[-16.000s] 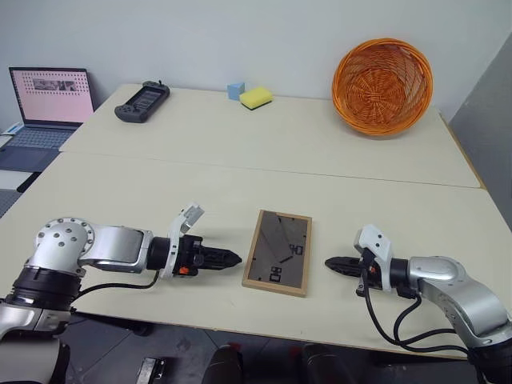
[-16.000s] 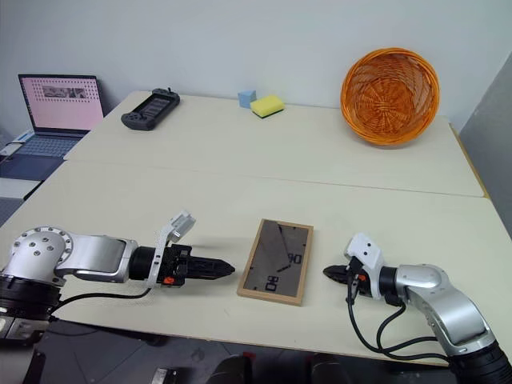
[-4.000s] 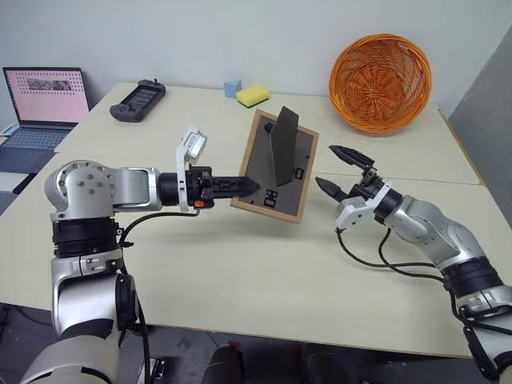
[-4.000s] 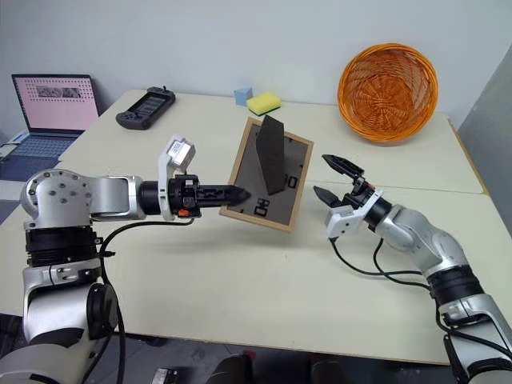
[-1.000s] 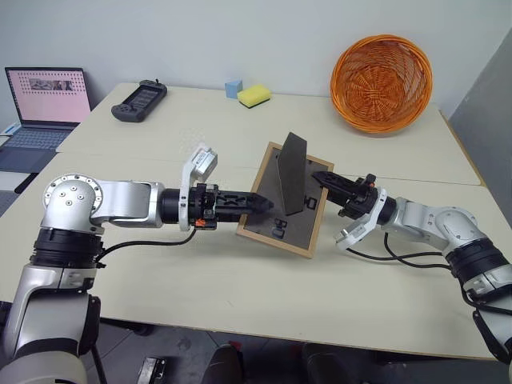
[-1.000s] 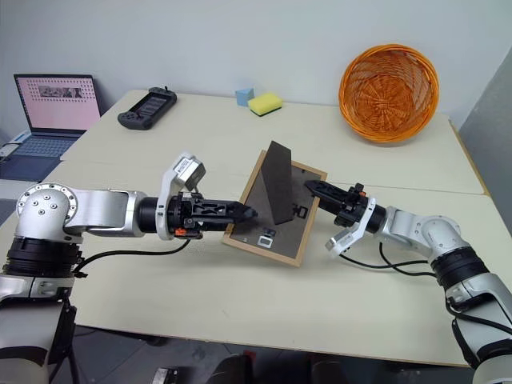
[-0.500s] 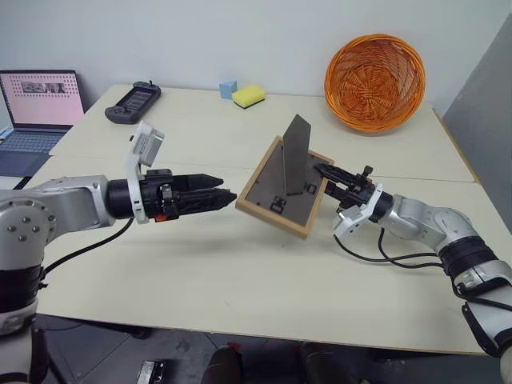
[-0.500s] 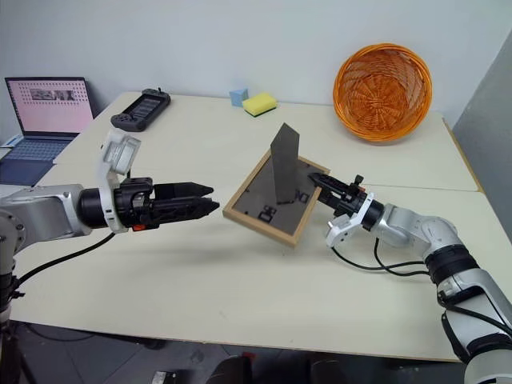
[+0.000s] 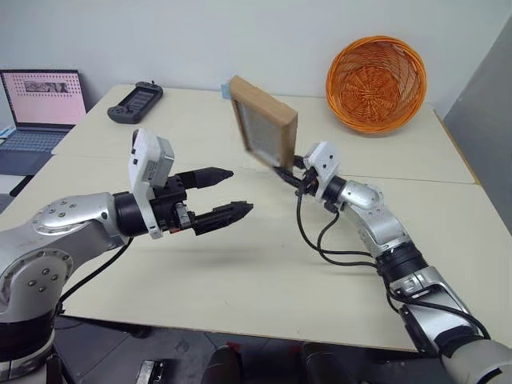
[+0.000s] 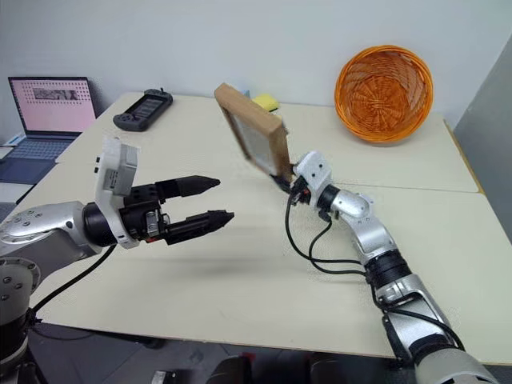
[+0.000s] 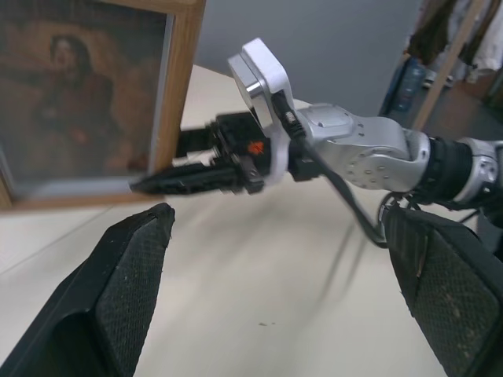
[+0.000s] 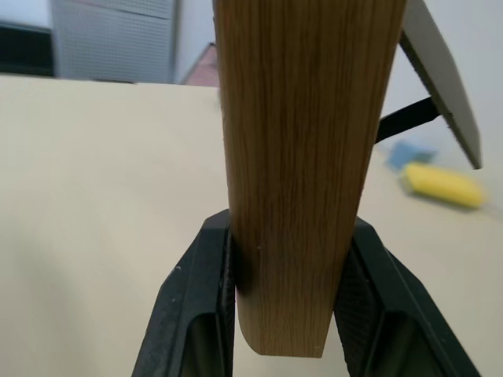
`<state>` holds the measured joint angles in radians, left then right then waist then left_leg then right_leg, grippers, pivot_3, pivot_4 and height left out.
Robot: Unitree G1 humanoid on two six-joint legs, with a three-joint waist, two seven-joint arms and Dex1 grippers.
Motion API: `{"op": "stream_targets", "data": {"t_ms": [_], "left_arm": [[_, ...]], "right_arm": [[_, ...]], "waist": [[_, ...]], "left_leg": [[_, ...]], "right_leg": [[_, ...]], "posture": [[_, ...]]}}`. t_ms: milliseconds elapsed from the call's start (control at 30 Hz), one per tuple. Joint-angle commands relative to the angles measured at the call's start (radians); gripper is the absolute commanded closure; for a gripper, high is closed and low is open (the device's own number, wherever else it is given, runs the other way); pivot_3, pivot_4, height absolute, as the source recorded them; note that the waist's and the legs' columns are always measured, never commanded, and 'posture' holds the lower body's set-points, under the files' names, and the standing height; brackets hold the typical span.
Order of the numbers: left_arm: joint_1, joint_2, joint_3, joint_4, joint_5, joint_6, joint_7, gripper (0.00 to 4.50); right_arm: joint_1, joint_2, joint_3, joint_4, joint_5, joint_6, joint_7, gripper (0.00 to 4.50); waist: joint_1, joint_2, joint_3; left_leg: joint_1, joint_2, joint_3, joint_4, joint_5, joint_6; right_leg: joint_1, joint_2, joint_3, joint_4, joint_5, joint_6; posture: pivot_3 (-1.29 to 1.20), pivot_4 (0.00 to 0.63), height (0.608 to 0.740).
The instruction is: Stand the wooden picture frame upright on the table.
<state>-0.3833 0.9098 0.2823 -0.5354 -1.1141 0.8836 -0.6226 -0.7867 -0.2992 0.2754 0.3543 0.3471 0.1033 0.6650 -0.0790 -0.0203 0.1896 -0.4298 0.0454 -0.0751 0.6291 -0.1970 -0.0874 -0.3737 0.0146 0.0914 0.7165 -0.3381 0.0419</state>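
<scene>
The wooden picture frame [image 9: 263,122] is held clear above the table [image 9: 264,264], roughly upright and tilted, its portrait side turned toward the left gripper [image 9: 229,193]. It is clamped at its lower edge by the right gripper [image 12: 284,302], whose 2 black fingers [image 12: 203,306] are pressed against the frame's opposite faces. In the right wrist view the fold-out stand [image 12: 440,75] is seen spread out from the frame's back. The left gripper is kept to the left of the frame and apart from it, its 2 fingers [image 11: 130,271] spread wide with nothing between them. Beyond the frame, an orange basket [image 9: 374,82] is seen on the table's far right.
</scene>
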Motion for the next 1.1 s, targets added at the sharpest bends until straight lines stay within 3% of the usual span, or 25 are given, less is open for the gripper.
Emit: {"op": "stream_targets", "data": {"t_ms": [33,300,533,833,1100], "left_arm": [[0.004,0.014,0.041,0.003,0.010,-0.015,-0.009,0.01],[0.083,0.080,0.108,0.013,0.051,-0.015,-0.071,0.01],[0.154,0.071,0.096,0.025,0.143,-0.052,-0.076,0.01],[0.088,0.051,0.059,0.048,0.169,-0.052,-0.077,0.01],[0.054,0.061,0.049,0.051,0.172,-0.042,-0.096,0.01]], "right_arm": [[0.027,0.026,-0.058,-0.083,0.116,0.176,0.089,3.22],[0.096,0.060,-0.101,-0.035,0.106,0.266,0.119,3.22],[0.123,0.050,-0.144,0.045,0.052,0.233,0.118,3.22],[0.135,0.067,-0.199,0.138,0.039,0.228,0.105,3.22],[0.182,0.093,-0.205,0.087,0.054,0.274,0.117,3.22]], "waist": [[0.002,0.000,0.000],[0.002,0.000,0.000],[-0.001,0.000,0.000],[0.000,0.000,0.000],[-0.001,0.000,0.000]], "left_leg": [[0.000,0.000,0.000,0.000,0.000,0.000],[0.000,0.000,0.001,-0.001,0.000,0.000],[0.000,0.001,0.002,-0.001,0.000,0.000],[0.000,0.001,0.002,-0.001,0.000,0.000],[0.000,0.001,0.002,-0.001,0.000,0.000]], "right_leg": [[0.000,0.000,0.000,0.000,0.000,0.000],[-0.001,0.001,0.000,-0.001,0.000,0.000],[-0.001,0.001,0.001,-0.002,0.000,0.000],[-0.001,0.001,0.001,-0.003,0.000,0.000],[0.000,0.001,0.001,-0.002,0.000,0.000]], "posture": [[0.00,0.150,0.740],[0.00,0.150,0.740],[0.00,0.150,0.740],[0.00,0.150,0.740],[0.00,0.150,0.740]]}}
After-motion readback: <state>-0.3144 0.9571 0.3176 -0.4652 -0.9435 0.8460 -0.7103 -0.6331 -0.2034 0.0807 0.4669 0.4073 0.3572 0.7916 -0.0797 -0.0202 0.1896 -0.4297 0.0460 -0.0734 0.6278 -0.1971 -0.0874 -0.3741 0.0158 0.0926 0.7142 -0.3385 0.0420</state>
